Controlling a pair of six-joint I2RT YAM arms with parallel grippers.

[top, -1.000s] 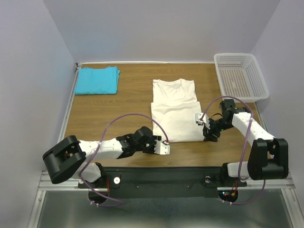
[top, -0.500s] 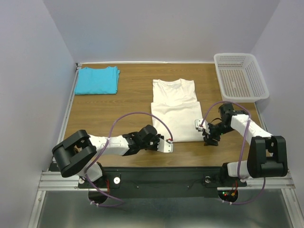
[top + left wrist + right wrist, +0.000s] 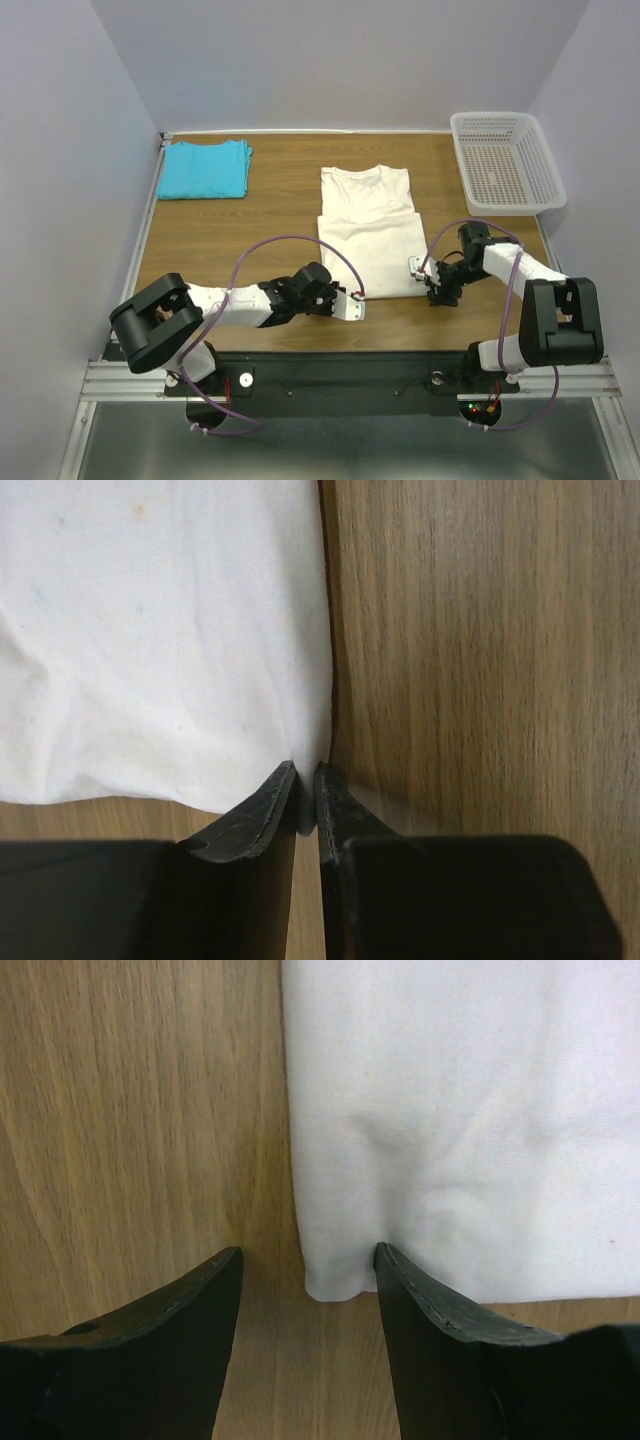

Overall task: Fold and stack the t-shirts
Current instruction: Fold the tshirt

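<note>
**First speaker:** Which step is this?

**Second speaker:** Probably the next fold of the cream shirt (image 3: 368, 235). Far to its left and further back, a turquoise shirt (image 3: 205, 168) lies folded. At the cream shirt's near-left corner, the left claw (image 3: 305, 775) is pinched almost shut on the hem. The cream shirt lies flat on the table (image 3: 250, 230), neck away, an edge across its middle, faintly speckled. At its near-right corner the right claw (image 3: 308, 1260) straddles the hem, wide open, holding nothing. A basket (image 3: 500, 116) sits further right and back.

**First speaker:** What comes next?

**Second speaker:** Likely the right claw must close, then both lift the hem together toward the neck.
</note>
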